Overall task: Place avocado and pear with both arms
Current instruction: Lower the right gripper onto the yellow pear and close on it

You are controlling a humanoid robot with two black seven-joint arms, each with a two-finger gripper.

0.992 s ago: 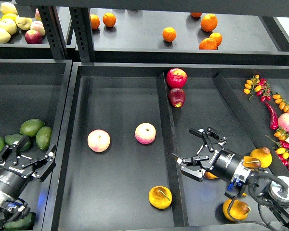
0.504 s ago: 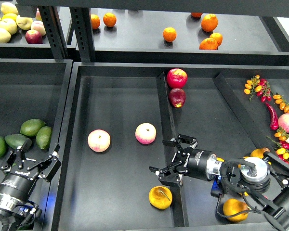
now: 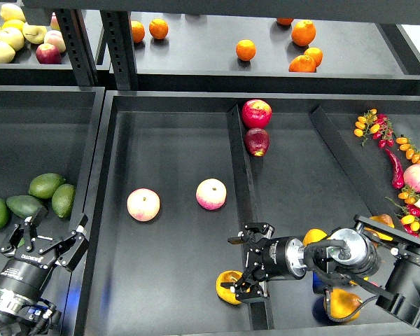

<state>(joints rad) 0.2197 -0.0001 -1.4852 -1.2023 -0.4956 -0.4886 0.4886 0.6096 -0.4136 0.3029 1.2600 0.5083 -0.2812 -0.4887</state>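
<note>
Right gripper (image 3: 250, 268) (fingers apart) at pear (image 3: 229, 288)

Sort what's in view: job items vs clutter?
Job:
- avocados, left bin
- pear at the right tool
- pear under the right arm
- left tool, open, empty

Clutter:
- pink-yellow apples, centre bin
- red apples by the divider
- oranges, upper shelf
- chillies and cherry tomatoes, right

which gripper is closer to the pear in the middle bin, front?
Right. The right gripper is open right at the pear, fingers just above and beside it. The left gripper is open far to the left, below the avocados in the left bin.
</note>
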